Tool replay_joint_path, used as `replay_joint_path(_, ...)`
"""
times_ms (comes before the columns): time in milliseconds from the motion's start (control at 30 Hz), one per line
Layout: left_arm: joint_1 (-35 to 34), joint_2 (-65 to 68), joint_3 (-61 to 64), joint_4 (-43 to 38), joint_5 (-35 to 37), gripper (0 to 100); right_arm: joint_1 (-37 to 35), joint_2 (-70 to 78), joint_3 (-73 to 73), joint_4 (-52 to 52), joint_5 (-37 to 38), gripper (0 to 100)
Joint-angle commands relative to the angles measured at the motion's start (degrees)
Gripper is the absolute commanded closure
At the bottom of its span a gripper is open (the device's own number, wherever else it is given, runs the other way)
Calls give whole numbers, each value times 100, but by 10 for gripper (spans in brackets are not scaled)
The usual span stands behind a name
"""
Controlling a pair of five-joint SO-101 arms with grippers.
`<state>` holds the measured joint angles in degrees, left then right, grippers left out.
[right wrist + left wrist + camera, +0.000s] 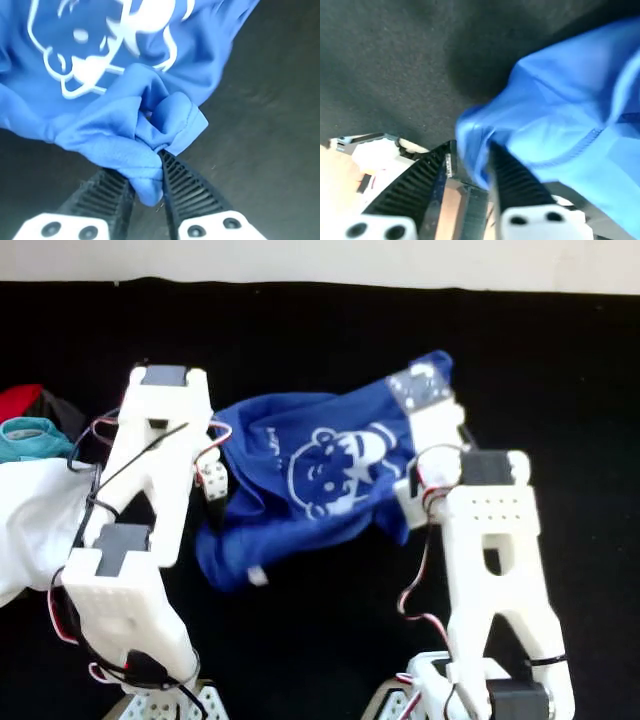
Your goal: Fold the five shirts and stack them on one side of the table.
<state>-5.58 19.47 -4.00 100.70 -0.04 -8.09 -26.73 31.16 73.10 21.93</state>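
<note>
A blue shirt (320,475) with a white cartoon print hangs stretched between my two arms above the black table (330,630). My left gripper (215,490) is at the shirt's left edge. In the left wrist view the left gripper (470,152) is partly open around a fold of the blue shirt (560,115). My right gripper (408,502) holds the shirt's right side. In the right wrist view the right gripper (142,167) is shut on a bunched corner of the blue shirt (125,115), with the print beyond it.
A white shirt (30,525) lies at the table's left edge beside the left arm. A teal shirt (35,438) and a red one (20,400) lie bunched behind it. Black table surface spreads behind and to the right of the arms.
</note>
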Motion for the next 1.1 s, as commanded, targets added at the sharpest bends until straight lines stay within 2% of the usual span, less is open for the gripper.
replay_joint_path(0,-268,-57,-400,88,-123,794,-84,-637,629,-303,105,992)
replay_joint_path(133,-84,-523,-910,88,-484,794,-84,-1385,1314,-312,308,992)
replay_joint_path(200,330,-743,-980,79,-554,794,-84,-1640,1604,-321,369,992)
replay_joint_path(400,2132,-927,-831,79,-580,794,92,-1930,2132,-629,457,992)
replay_joint_path(500,2668,-813,-787,-18,-598,794,321,-1930,2167,-646,466,992)
replay_joint_path(567,2844,-620,-664,-404,-598,794,444,-1947,2167,-646,466,992)
replay_joint_path(700,2853,-22,-418,-1275,-607,794,488,-1965,2167,-611,466,992)
replay_joint_path(833,2633,558,-347,-1398,-615,794,488,-1965,2141,-611,466,992)
replay_joint_path(933,2026,822,-347,-1275,-905,817,488,-1965,2114,-611,466,992)
replay_joint_path(1067,892,963,-347,-1160,-1486,860,488,-1956,2114,-629,466,992)
